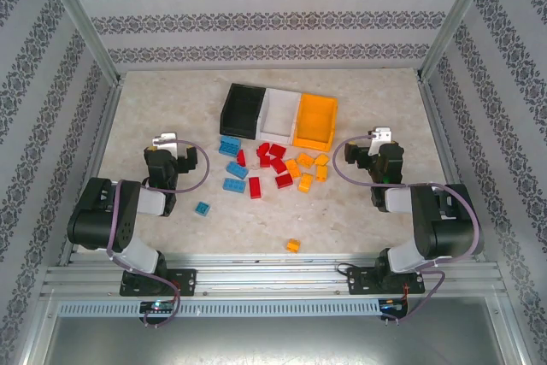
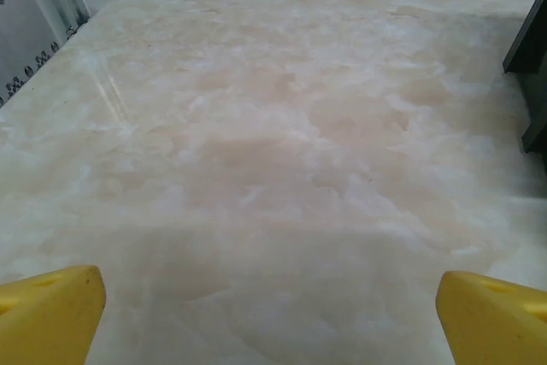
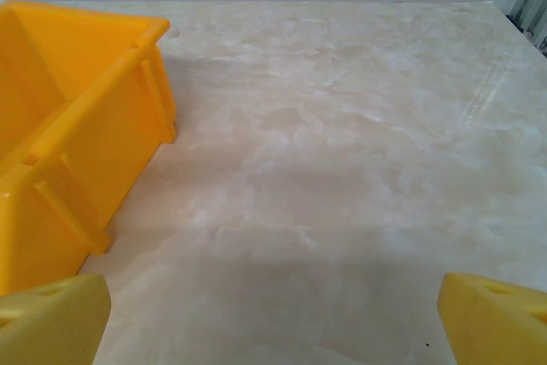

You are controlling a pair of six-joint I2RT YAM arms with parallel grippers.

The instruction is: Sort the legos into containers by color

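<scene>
While the legos (image 1: 273, 168) lie loose at centre frame, just below the row of containers (image 1: 279, 119), left gripper (image 1: 165, 141) and right gripper (image 1: 380, 138) flank them, jaws wide, holding nothing, apparently staged for picking.

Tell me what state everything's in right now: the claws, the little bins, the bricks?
left gripper: open, holding nothing.
right gripper: open, holding nothing.
black bin: upright, looks empty.
white bin: upright, looks empty.
orange bin: upright, looks empty.
legos: loose on the table in front of the bins, none sorted yet.
</scene>
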